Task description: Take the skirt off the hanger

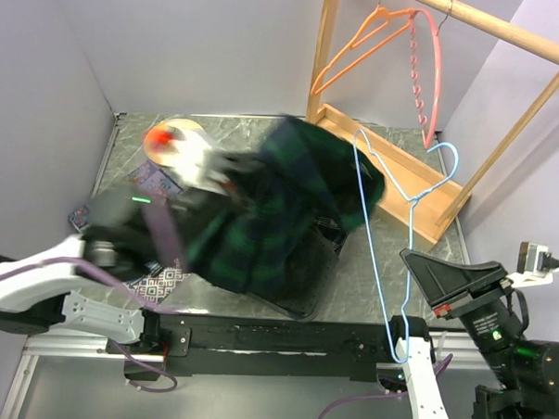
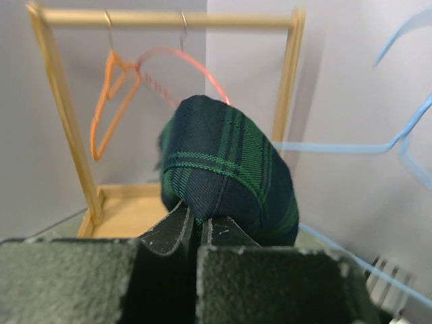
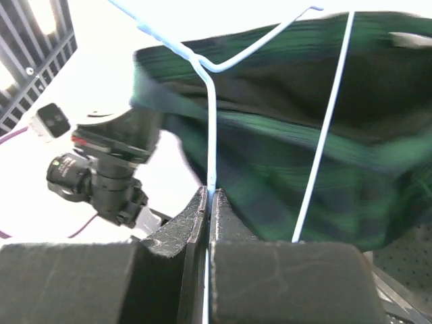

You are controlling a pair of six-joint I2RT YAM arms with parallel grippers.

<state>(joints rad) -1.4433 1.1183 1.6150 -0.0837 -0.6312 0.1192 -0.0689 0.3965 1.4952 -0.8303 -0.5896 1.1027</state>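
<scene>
Loosely bunched, dark navy-and-green plaid skirt (image 1: 279, 219), motion-blurred, beside blue hanger (image 3: 211, 135)

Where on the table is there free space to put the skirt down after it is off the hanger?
Bare tabletop shows at the front right, between the skirt, the blue hanger and the wooden rack's base. A narrow strip runs along the back wall, left of the rack. The left side is crowded: patterned cloths and the left arm.

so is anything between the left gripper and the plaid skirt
Nothing visible: the left gripper is shut directly on the dark green plaid fabric skirt. The thin blue wire hanger is pinched in the right gripper.
</scene>
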